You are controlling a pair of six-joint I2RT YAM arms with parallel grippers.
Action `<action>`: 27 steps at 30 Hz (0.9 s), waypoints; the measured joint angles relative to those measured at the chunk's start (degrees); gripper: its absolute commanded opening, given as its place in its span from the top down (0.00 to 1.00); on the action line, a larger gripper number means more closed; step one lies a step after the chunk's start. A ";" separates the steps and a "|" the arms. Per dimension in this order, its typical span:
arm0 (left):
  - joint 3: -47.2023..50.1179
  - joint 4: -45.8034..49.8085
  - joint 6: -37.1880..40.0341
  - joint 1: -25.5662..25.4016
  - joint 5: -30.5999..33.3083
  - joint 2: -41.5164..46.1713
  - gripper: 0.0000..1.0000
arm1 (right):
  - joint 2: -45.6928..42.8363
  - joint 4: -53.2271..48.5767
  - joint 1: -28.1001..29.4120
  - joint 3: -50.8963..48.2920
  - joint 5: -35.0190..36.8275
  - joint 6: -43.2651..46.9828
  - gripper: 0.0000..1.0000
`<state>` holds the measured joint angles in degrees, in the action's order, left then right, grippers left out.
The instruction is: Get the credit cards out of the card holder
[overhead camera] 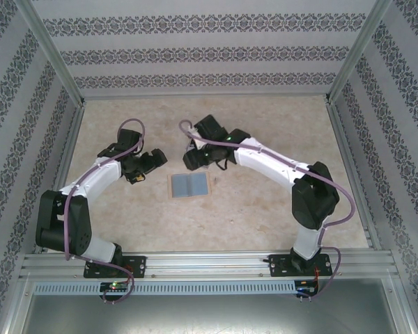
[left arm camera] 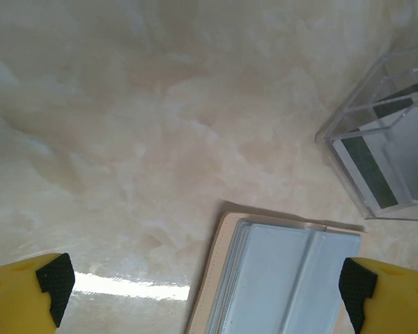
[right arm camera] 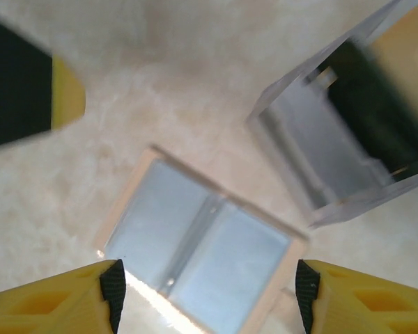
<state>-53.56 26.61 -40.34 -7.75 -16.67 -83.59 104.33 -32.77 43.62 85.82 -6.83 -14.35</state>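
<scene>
A marbled beige table was seen from above, with two white robot arms reaching in from its near edge. Near the middle of the table lay an open tan card holder with grey-blue cards in its clear sleeves. Just beside them sat a small clear plastic case, and the left wrist view showed a narrow strip of bare table between the two. A dark stripe and a grey panel showed through its walls. These may have been a card left inside, but the view was too blurred to be sure. The left claw hung released above the cards, its yellow fingers spread wide with nothing between them. The right claw was also released and held nothing, hovering over the cards with the case at its side. Several things could go wrong from here. The case looked light and slick, so a one-sided push could tip it or slide it away. The cards lay flat in the holder's sleeves, so a claw could scrape past without catching one. The two claws were also near enough to bump each other.
</scene>
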 measured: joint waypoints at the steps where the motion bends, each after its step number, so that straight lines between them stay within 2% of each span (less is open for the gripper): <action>1: 0.35 -0.02 -0.17 0.39 -0.37 0.35 0.01 | 0.11 0.26 1.31 -1.29 0.28 -1.90 0.32; 4: 1.22 -0.07 -0.46 0.76 -1.66 0.68 0.01 | 1.40 0.44 3.93 -2.99 0.59 -5.97 0.33; 9: 1.70 -0.07 -0.66 0.76 -3.93 0.68 0.00 | 6.32 1.53 4.81 -2.99 1.09 -9.42 0.36; 14: 1.97 -0.28 -0.90 0.76 -6.29 0.61 0.07 | 10.43 1.09 4.76 -2.91 2.27 -9.94 0.42; 18: 1.97 -0.44 -1.03 0.76 -8.81 -0.04 0.17 | 12.50 0.44 4.92 -2.47 4.28 -9.73 0.41; 27: 1.97 -0.50 -1.05 0.55 -13.33 -1.88 0.47 | 14.99 -0.85 5.07 -0.63 8.46 -9.05 0.43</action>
<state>-51.59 26.11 -41.39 -7.20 -30.00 -85.47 119.33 -33.63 48.69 85.19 1.63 -23.40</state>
